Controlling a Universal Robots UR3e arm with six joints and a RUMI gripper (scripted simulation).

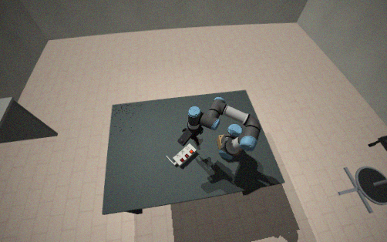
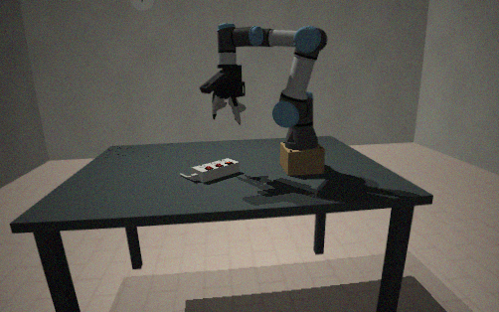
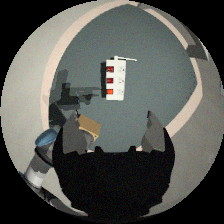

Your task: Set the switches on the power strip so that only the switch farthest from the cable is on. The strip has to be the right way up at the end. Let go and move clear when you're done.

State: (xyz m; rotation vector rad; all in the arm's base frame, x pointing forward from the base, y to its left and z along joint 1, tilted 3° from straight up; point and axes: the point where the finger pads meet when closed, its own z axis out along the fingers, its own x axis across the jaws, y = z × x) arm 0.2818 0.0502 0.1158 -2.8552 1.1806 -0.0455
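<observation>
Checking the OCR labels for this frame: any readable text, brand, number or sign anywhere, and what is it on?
None: no readable text in any view.
Power strip: white housing with three red switches, no lettering or marks resolvable.
Arm and gripper: no logo or label visible.
Tan base block and dark table: plain surfaces, no signs.

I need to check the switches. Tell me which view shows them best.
Wrist: the strip faces the camera, its three red switches apart, the lowest brightest. Top and exterior show only small red dots.
</observation>
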